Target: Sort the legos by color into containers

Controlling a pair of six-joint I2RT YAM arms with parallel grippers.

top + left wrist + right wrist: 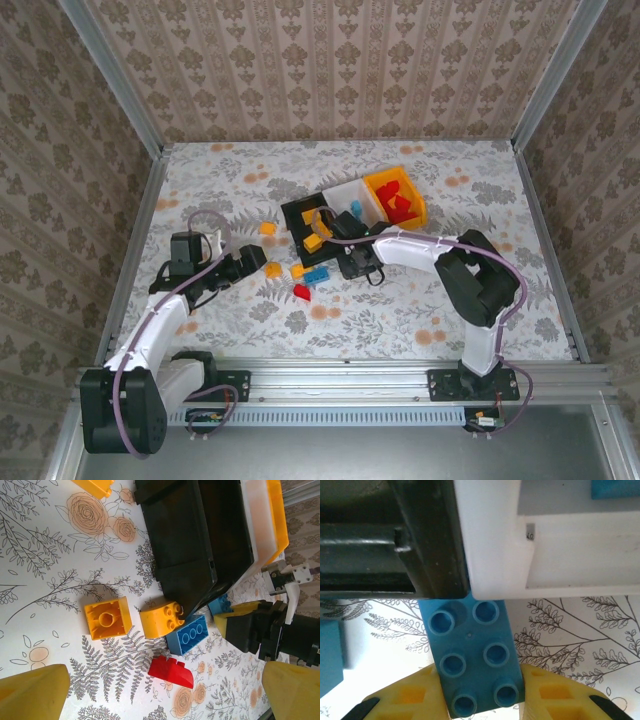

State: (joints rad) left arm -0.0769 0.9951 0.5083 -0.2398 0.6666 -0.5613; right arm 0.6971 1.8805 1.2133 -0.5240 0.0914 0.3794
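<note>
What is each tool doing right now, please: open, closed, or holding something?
Left tool: open, holding nothing.
Right tool: closed on the blue brick.

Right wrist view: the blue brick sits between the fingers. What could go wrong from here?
1. The right end effector grips the blue brick only at its near end, so the brick might tilt or slip when lifted.
2. The brick's far end lies right at the walls of the black tray and the white tray. A lift could catch a rim and shift a tray.
</note>
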